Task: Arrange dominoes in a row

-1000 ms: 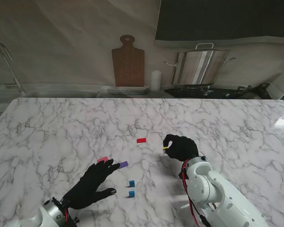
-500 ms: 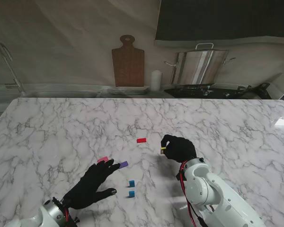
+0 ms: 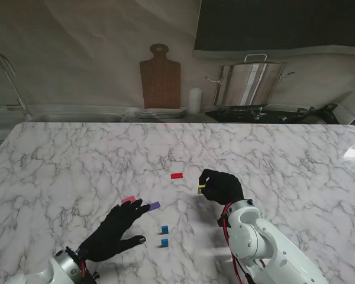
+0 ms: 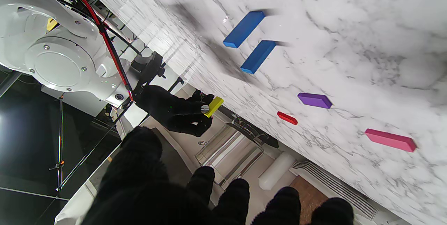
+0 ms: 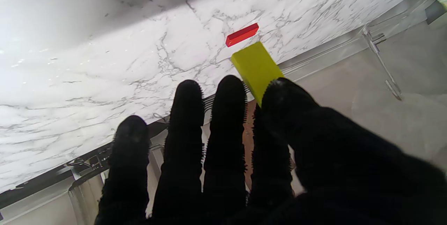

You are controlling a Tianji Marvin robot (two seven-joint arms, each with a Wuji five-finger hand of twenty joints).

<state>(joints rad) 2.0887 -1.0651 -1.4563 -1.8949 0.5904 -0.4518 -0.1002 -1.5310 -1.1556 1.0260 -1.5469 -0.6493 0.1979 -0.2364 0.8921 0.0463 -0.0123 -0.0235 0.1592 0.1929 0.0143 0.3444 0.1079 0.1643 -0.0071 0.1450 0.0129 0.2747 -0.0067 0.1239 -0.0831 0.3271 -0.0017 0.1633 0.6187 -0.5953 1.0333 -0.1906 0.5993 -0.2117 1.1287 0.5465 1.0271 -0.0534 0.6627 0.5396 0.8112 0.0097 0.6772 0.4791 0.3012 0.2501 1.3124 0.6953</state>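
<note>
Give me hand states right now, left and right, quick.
Left hand: open, fingers spread, holding nothing.
Right hand: shut on the yellow domino, pinched at the fingertips above the table.

Yellow domino (image 3: 201,189) held aloft; red (image 3: 177,176), pink (image 3: 128,200), purple (image 3: 154,206) flat; two blue (image 3: 164,229) upright.
</note>
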